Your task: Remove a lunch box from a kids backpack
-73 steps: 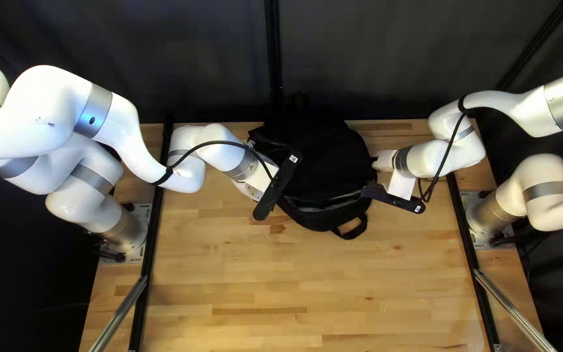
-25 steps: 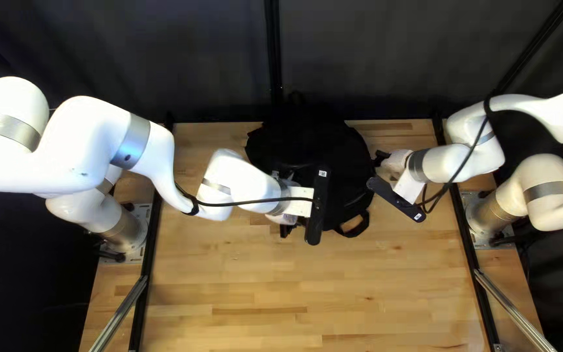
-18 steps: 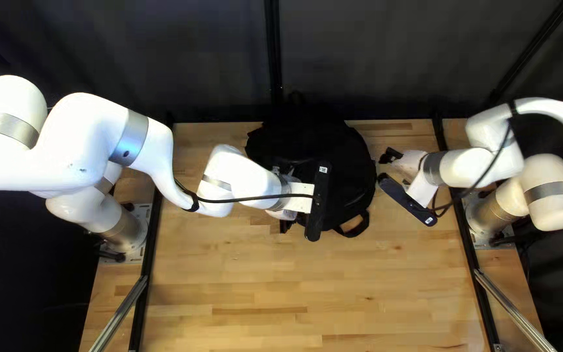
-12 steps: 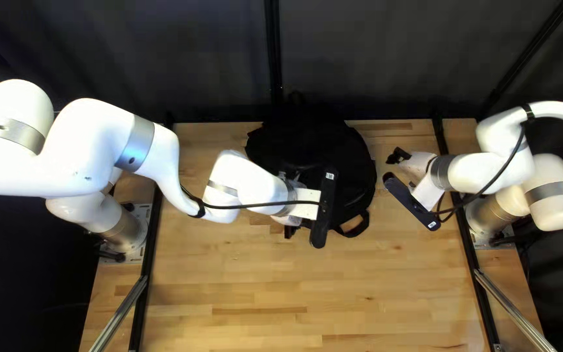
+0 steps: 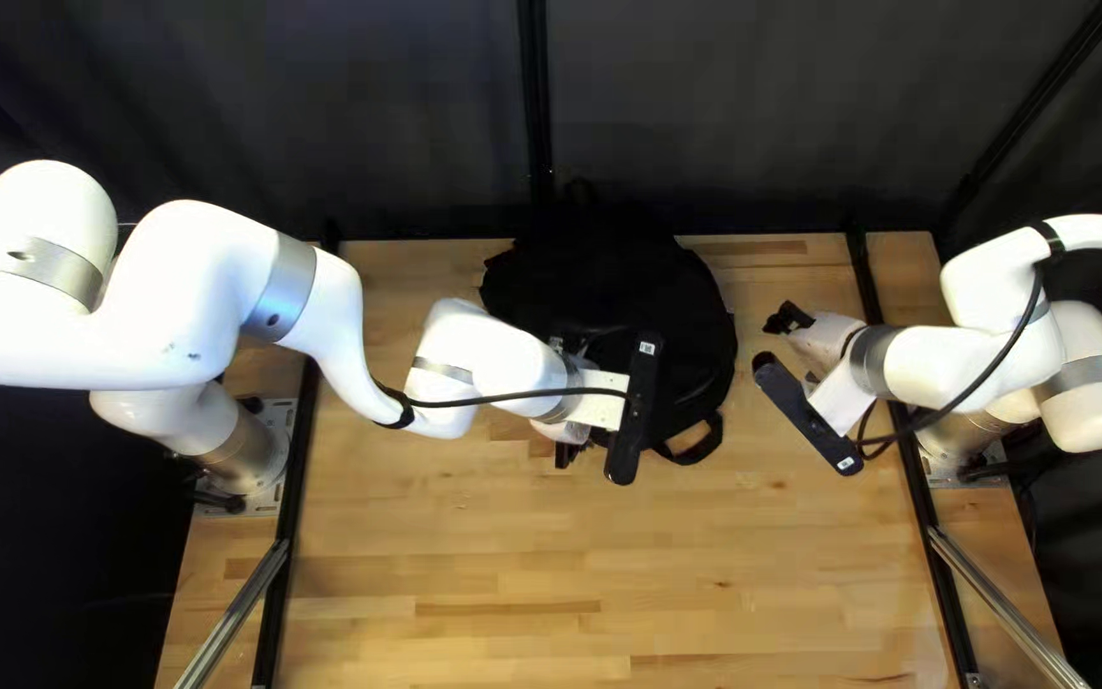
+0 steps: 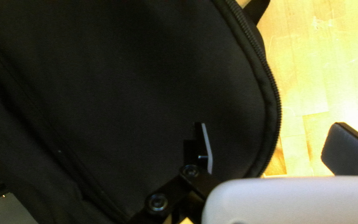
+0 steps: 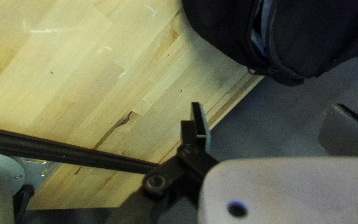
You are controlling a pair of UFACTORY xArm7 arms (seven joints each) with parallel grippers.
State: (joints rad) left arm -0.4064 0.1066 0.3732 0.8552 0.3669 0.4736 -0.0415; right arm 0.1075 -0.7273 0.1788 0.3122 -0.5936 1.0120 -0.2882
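**Black backpack on the counter, both hands released**

So the biggest thing here is the wooden counter (image 5: 513,562). The left arm (image 5: 181,294) stretches over to the bag, while the right arm (image 5: 947,370) is off to the other side. Next size down is the black backpack (image 5: 672,306), lying at the counter's far edge, mid-width, near a dark curtain.

Left hand (image 5: 564,443): released, fingers spread wide, over the near part of the bag. One finger (image 6: 206,145) is above black fabric, the other above bare wood. Can't tell if it's touching. Right hand (image 5: 796,324): also released, wide apart, just beside the bag with nothing between its fingers.

There's a long curved zipper (image 6: 273,89) on the bag, and a strap loop (image 5: 700,447) at its near end. Smallest: a pale bit (image 7: 265,20) showing in a gap. Might be lining, might be the lunch box, can't tell, sorry.
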